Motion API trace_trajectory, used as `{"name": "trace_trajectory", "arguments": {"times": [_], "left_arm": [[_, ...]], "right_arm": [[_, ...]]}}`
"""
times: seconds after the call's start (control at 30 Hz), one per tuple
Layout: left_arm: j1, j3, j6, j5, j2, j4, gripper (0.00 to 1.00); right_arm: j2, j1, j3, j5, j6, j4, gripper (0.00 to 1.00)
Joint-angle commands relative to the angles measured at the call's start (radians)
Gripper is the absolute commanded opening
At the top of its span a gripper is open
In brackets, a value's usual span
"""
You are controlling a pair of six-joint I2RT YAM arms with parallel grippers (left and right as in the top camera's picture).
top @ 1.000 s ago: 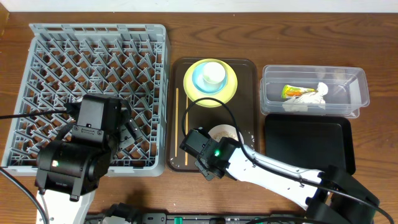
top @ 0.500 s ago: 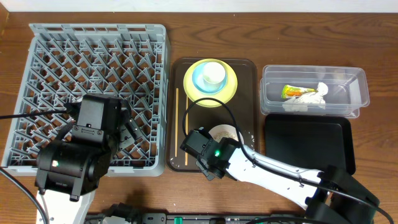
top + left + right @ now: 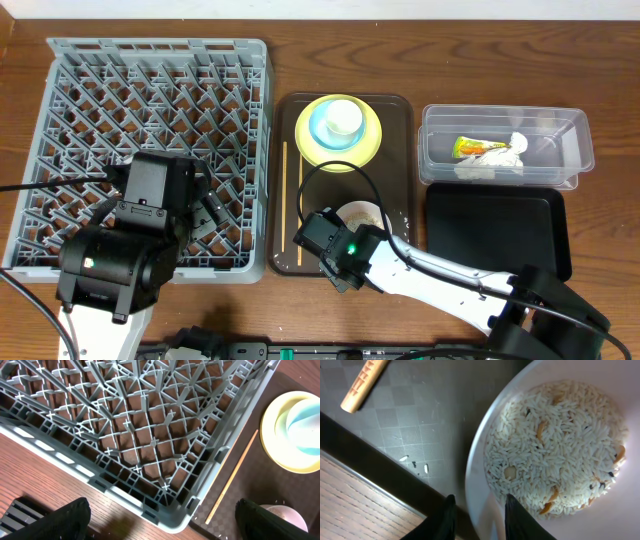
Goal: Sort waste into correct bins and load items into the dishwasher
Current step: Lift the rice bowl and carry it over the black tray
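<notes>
The white bowl (image 3: 366,212) holds rice (image 3: 555,445) and sits on the brown serving tray (image 3: 395,185). My right gripper (image 3: 340,232) (image 3: 479,515) is closing on the bowl's near rim (image 3: 480,465), one finger inside and one outside. My left gripper (image 3: 205,215) (image 3: 157,520) is open and empty over the near right corner of the grey dish rack (image 3: 150,100) (image 3: 150,435). The yellow plate (image 3: 372,138) carries the light-blue cup (image 3: 322,126) with a white cup (image 3: 344,117) in it. Chopsticks (image 3: 285,190) lie along the tray's left side.
The clear tub (image 3: 432,150) at the right holds the orange-and-green wrapper (image 3: 470,147) and white tissue (image 3: 500,162). The flat black tray (image 3: 495,225) lies in front of it. A few rice grains (image 3: 415,462) lie on the brown tray beside the bowl.
My right gripper has shifted slightly to the right at the bowl's rim. The left arm has not moved.
</notes>
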Motion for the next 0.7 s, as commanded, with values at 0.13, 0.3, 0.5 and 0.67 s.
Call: {"name": "trace_trajectory", "arguments": {"times": [0.13,0.3,0.5,0.67], "left_arm": [[0.006,0.005,0.005,-0.009,-0.001,0.0,0.94],[0.006,0.005,0.005,-0.009,-0.001,0.0,0.93],[0.006,0.005,0.005,-0.009,-0.001,0.0,0.94],[0.006,0.005,0.005,-0.01,-0.001,0.0,0.94]], "right_arm": [[0.008,0.005,-0.006,0.012,-0.001,0.005,0.01],[0.007,0.003,0.032,0.012,-0.002,0.007,0.01],[0.006,-0.04,0.201,0.013,-0.033,-0.138,0.01],[0.006,-0.122,0.381,0.019,-0.039,-0.345,0.01]]}}
